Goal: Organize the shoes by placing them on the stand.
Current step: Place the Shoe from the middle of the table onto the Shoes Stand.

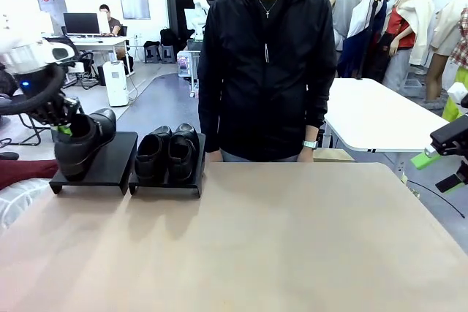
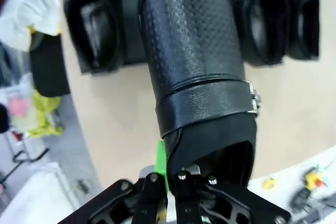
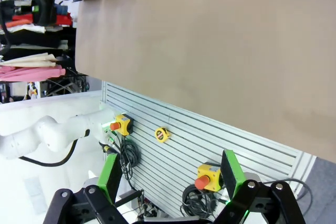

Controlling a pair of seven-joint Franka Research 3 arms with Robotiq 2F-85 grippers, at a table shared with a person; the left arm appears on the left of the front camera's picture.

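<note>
My left gripper (image 1: 66,126) is shut on the heel collar of a glossy black shoe (image 1: 84,145), which sits tilted with its heel low over the left black stand (image 1: 110,169). In the left wrist view the held shoe (image 2: 194,56) runs away from my gripper (image 2: 173,174), with a green pad (image 2: 161,163) against its collar. Another shoe (image 2: 89,19) lies beside it on that stand. A pair of shoes (image 1: 167,153) stands on the right stand (image 1: 164,186); the pair (image 2: 278,22) shows again in the wrist view. At the table's right edge my right gripper (image 1: 439,157) hangs open and holds nothing, its fingers (image 3: 231,171) apart.
A person in a black jacket (image 1: 263,71) stands at the far edge, to the right of the stands. The tan tabletop (image 1: 292,239) spreads wide in front of and to the right of the stands. A white table (image 1: 380,115) stands behind on the right.
</note>
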